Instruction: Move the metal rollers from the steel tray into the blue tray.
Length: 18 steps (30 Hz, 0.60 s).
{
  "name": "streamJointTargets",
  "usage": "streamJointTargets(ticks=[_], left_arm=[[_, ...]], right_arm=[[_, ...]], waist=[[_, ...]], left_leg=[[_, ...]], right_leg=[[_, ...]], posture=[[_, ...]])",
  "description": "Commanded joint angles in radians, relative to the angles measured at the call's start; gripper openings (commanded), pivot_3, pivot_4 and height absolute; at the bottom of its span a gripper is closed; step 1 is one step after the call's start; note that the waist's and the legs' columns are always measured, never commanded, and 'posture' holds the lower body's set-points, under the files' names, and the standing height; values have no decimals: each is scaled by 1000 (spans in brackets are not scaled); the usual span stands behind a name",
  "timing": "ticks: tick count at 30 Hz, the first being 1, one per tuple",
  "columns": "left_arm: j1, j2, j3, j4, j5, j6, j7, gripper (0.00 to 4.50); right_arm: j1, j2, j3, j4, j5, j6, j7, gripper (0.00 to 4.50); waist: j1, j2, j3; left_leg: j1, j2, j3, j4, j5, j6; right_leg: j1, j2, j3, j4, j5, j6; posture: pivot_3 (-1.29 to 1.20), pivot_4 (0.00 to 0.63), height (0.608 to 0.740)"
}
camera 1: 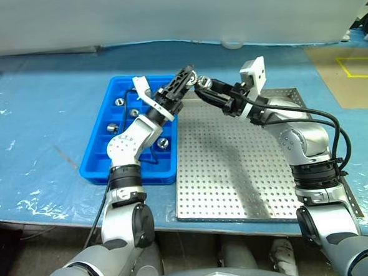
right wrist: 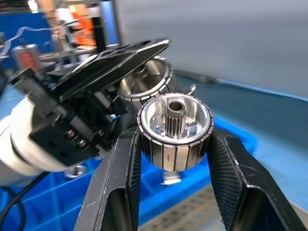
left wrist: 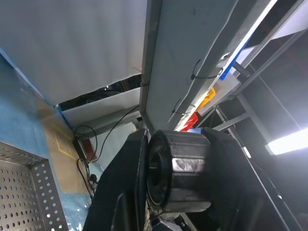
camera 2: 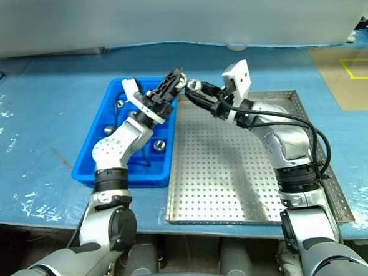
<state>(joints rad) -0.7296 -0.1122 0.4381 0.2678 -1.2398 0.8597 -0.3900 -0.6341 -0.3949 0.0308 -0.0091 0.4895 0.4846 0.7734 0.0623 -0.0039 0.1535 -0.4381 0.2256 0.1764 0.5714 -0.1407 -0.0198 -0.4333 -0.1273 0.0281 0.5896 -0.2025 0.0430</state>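
Grippers meet in mid-air over the seam between blue tray (camera 1: 96, 157) and steel tray (camera 1: 237, 191), near their far edges. Left gripper (camera 1: 186, 76) angles up and twd the right, fingers clenched on a metal roller (left wrist: 179, 171); left wrist view shows it pinched between both black pads, barrel side-on. Right gripper (camera 1: 201, 84) reaches level twd the left, fingers clamped on a 2nd roller (right wrist: 175, 130); right wrist view shows its open end w/ a toothed hub in the centre, ribbed outer wall squeezed by both fingers (right wrist: 122, 178). In that same view the left gripper's roller (right wrist: 149, 77) sits just behind, nearly touching the right one; can't tell if they actually touch.

Blue tray lies on blue-covered table (camera 1: 39, 122), left of steel tray, long edges side by side. Several rollers already in its compartments: one far-left (camera 1: 118, 102), one by the left arm's wrist (camera 1: 133, 113), one mid-left (camera 1: 112, 127), one near the right wall (camera 1: 163, 142). Steel tray's perforated floor shows no loose rollers in the parts visible; right arm crosses its right side
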Motion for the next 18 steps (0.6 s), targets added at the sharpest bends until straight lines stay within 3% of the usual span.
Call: streamJointTargets(ticks=[1,6,12,14,18], left_arm=[[9,80,162,-213,-168,-105,54,1531],[130,103,176,-398,-272,-160,181,1531],[183,94,194,-489,-447,-273,290,1531],[198,113,171,-498,-434,-282,288,1531],[294,244,81,-567,-289,-235,211,1531]], right_arm=[[31,-8,23,73,-10,20,54,1608],[-5,21,57,158,-16,-11,120,1608],[-50,71,62,243,-37,-45,174,1608],[-61,79,61,260,-47,-54,181,1608],[-66,95,69,264,-49,-58,205,1608]], waist=[[9,-2,1],[13,-7,3],[49,-7,4],[62,-8,4],[66,-8,4]], left_leg=[[0,0,0,0,0,-2],[1,5,-5,-2,3,-11],[0,4,-7,-5,7,-17],[1,4,-9,-5,8,-18],[1,5,-13,-6,9,-20]], right_leg=[[0,0,0,0,0,0],[1,5,-5,1,1,-1],[1,5,-8,2,2,-1],[1,5,-9,2,2,-2],[3,6,-12,2,2,-1]], posture=[[12,150,740],[105,150,740],[153,150,740],[164,150,740],[179,150,740]])
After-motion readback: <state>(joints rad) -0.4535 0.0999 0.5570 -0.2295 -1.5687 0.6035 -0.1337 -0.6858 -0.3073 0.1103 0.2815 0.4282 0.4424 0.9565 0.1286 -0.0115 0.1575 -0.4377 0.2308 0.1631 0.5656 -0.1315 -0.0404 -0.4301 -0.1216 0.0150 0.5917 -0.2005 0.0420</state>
